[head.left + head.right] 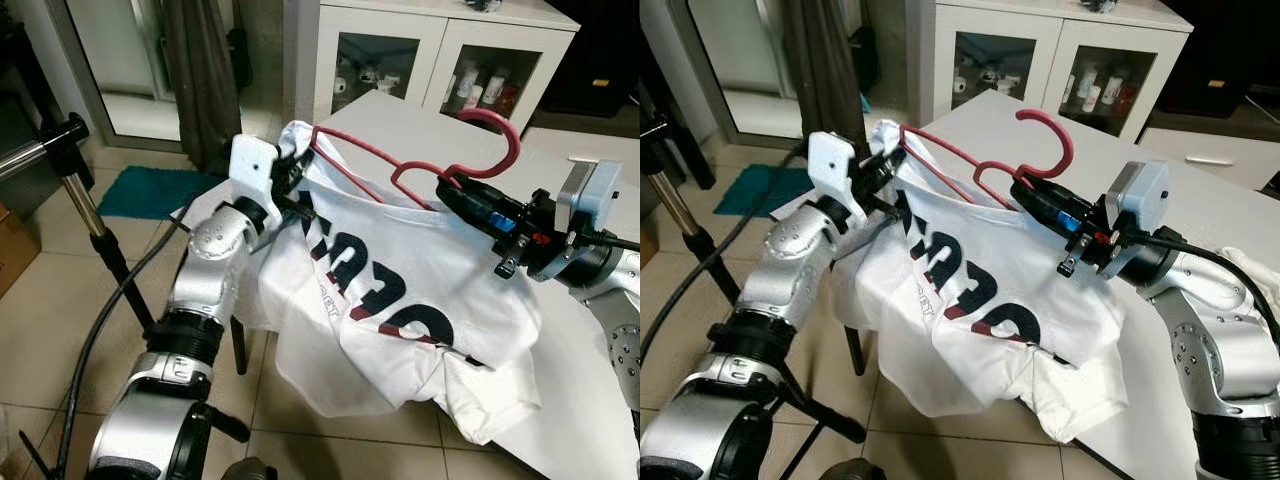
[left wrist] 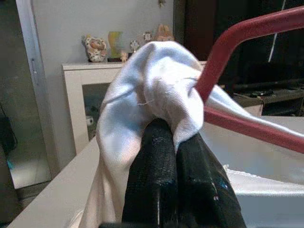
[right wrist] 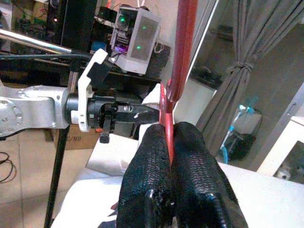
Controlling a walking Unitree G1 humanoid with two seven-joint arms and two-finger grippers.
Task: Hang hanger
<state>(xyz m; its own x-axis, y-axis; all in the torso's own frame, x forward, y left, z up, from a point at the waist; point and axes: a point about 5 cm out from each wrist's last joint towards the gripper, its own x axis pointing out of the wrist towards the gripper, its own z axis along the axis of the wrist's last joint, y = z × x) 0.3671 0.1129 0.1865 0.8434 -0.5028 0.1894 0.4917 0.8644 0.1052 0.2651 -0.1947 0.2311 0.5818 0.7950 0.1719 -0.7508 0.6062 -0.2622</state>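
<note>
While both arms are reaching forward over the white table (image 1: 420, 125), the red hanger (image 1: 470, 160) is being held up above its near edge with a white T-shirt (image 1: 400, 300) draped on it. The right gripper (image 1: 1025, 195) is pinching the hanger's neck just below the hook, its black fingers (image 3: 190, 166) closed tight on the red wire. The left gripper (image 1: 292, 170) is clamping the shirt's bunched shoulder, with the hanger's end bare beside the cloth. The shirt's hem is hanging past the table edge toward the tiled floor (image 1: 40, 300). Behind the table, a white glass-door cabinet (image 1: 440, 55) is holding bottles and small items. A black stand pole (image 1: 100, 240) is rising at the robot's left, near a teal mat (image 1: 150, 190) and a dark curtain (image 1: 200, 70).
</note>
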